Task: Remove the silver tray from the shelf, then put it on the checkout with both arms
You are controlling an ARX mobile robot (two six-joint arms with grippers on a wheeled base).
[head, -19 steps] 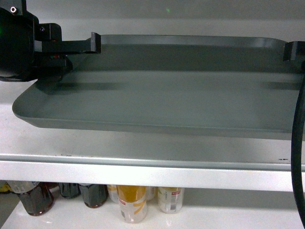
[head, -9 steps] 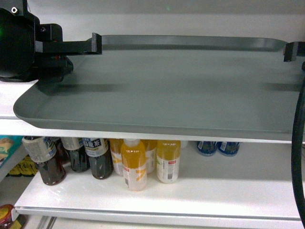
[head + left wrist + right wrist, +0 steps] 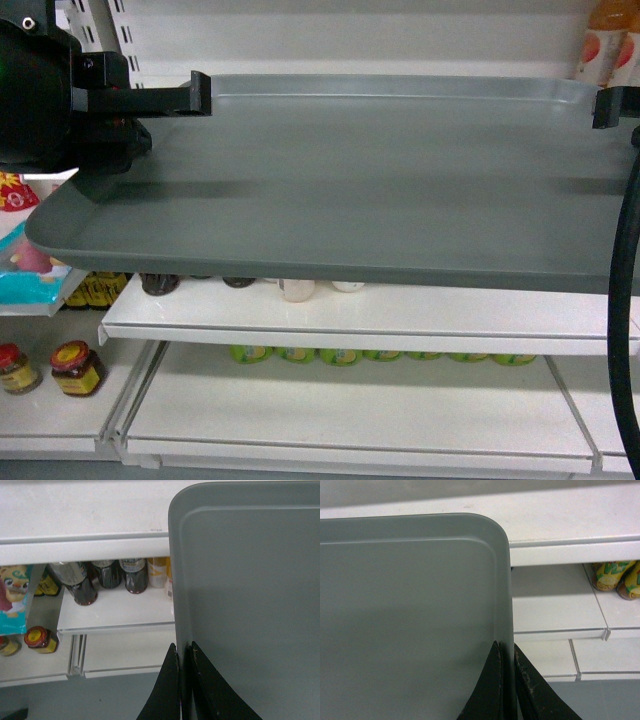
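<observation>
The silver tray [image 3: 350, 190] hangs in the air in front of the shelf [image 3: 80, 517], clear of its boards. The left gripper [image 3: 183, 652] pinches the tray's left rim, the right gripper [image 3: 507, 652] its right rim. Only the left wrist view shows dark bottles [image 3: 107, 575] under the shelf; the head view has them mostly hidden behind the tray.

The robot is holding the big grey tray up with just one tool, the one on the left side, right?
Not quite. Both tools hold the silver tray. The left tool pinches the tray's left rim in the left wrist view, and the right tool pinches the right rim in the right wrist view. The rest is right: the tray is big, grey and held up.
</observation>
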